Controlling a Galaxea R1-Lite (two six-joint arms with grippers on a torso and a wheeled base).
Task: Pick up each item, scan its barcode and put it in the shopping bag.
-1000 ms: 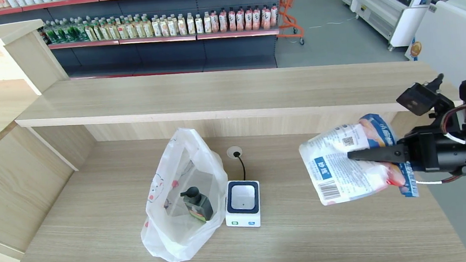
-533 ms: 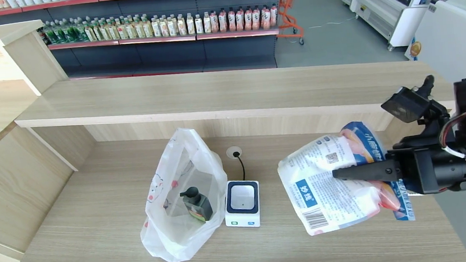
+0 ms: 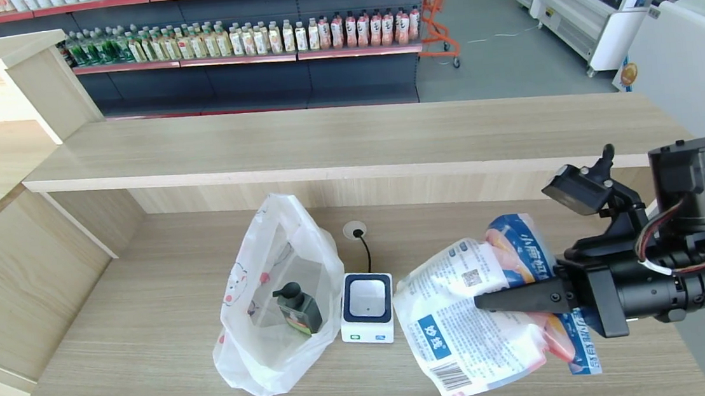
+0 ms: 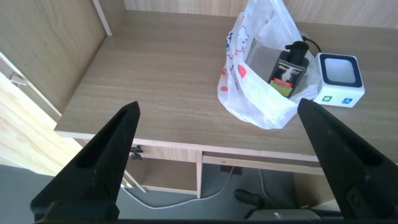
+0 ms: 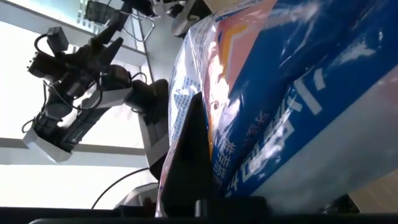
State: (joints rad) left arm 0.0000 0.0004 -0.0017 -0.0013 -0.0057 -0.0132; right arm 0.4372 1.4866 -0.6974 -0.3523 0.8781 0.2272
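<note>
Right pincer (image 3: pixel 484 302) moved barcoded packet (image 3: pixel 466 328) toward scanner (image 3: pixel 367 307).

packet (image 3: pixel 454 342): glossy plastic | counter (image 3: pixel 148 343): matt wood (grained) | bag (image 3: pixel 246 367): thin plastic

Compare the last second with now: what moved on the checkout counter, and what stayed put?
The right gripper, shut on the food packet, has swung it left and to the front, toward the barcode scanner; the packet's left edge now lies just right of the scanner in the head view. Nothing was grasped or released. The shopping bag, the pump bottle inside it and the scanner have not moved.
</note>
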